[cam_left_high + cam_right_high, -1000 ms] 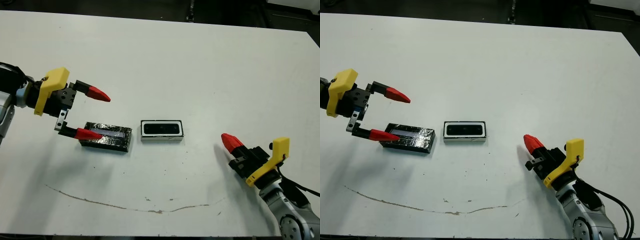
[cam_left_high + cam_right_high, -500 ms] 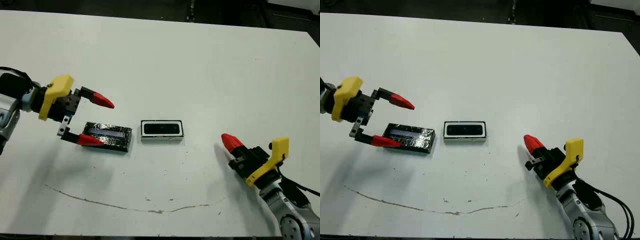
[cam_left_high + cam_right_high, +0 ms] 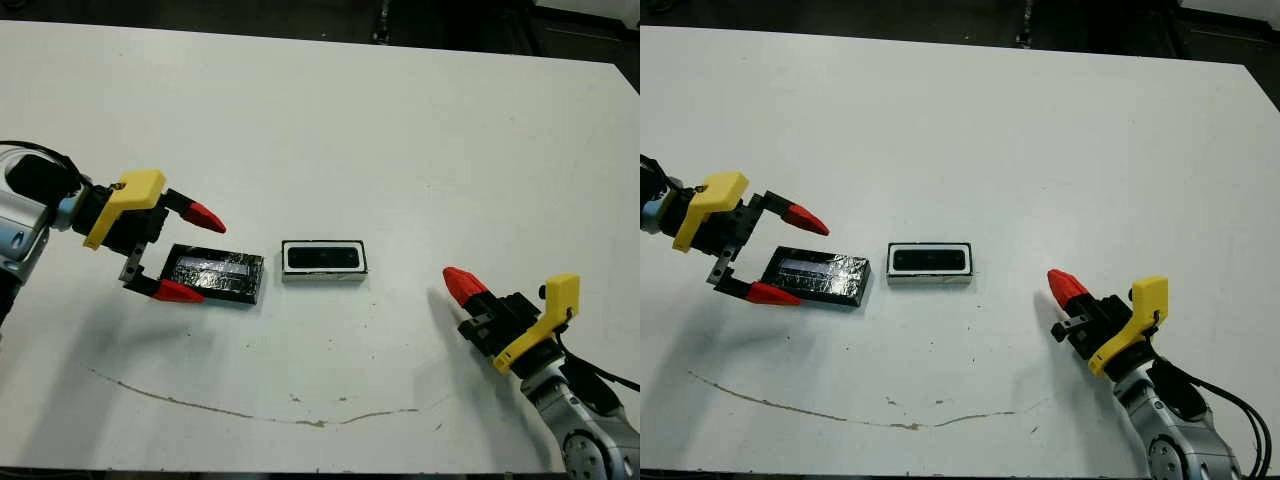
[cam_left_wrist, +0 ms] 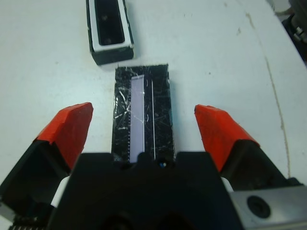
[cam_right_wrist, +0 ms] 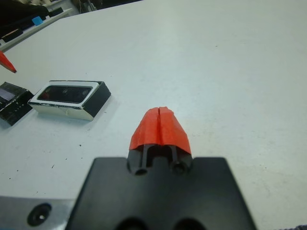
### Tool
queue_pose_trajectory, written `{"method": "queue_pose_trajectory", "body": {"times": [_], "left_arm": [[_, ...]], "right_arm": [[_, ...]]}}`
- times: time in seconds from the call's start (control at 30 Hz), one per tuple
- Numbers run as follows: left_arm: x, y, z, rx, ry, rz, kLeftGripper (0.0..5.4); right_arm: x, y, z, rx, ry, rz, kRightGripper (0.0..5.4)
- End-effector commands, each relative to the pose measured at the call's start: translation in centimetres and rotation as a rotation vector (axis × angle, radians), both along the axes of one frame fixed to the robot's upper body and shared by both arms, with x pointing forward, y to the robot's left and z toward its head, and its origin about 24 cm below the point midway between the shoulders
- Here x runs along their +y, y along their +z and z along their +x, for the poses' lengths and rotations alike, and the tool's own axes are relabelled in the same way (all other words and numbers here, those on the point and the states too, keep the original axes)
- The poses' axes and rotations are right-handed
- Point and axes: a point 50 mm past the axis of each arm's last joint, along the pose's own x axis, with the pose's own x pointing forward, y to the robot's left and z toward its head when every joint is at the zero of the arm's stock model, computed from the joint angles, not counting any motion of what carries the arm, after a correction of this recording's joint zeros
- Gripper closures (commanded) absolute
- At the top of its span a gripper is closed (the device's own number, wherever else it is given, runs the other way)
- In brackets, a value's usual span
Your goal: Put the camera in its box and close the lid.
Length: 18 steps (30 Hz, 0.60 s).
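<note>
Near the lower right of the head view, right gripper (image 3: 462, 287) clenched on nothing, red tips pressed together, aimed up-left toward frame centre, clear of everything. A thin brown scrawl (image 3: 250, 412) curving across the white table (image 3: 400, 130) along the lower part of the frame, nearer than all the task pieces.

At mid-left, left gripper (image 3: 190, 253) spread wide, grasping nothing, one red fingertip (image 3: 205, 216) beyond the lid's far edge, the other (image 3: 178, 291) just off its near left corner. Lid (image 3: 215, 273) flat on the table between them, long axis running left-right with a slight tilt, pale stripe along its middle; in the left wrist view (image 4: 143, 115) lying lengthwise along the fingers' line.

Just right of the lid, close but apart, the box (image 3: 324, 261), open, long axis also left-right, white inner walls framing the camera (image 3: 323, 259) lying inside, lengthwise. End to end with the lid. Nothing over the box's opening.

Beyond, only bare table up to the dark far edge.
</note>
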Motion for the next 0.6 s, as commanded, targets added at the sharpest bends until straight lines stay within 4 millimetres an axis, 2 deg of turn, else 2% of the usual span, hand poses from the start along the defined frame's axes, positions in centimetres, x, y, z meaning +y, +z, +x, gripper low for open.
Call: {"method": "queue_pose_trajectory", "body": {"times": [0.03, 0.33, 0.6], "left_arm": [[0.0, -0.7, 0.0, 0.016, -0.001, 0.019, 0.0], [0.0, -1.5, 0.2, 0.009, -0.007, 0.019, 0.0], [0.4, -2.2, 0.1, 0.099, 0.082, -0.003, 0.0]], "right_arm": [[-0.3, -0.2, -0.3, 0.023, -0.014, -0.021, 5.39], [-0.3, -0.3, -0.3, 0.025, -0.007, -0.012, 5.39], [-0.3, -0.2, -0.3, 0.034, -0.012, -0.023, 5.39]]}}
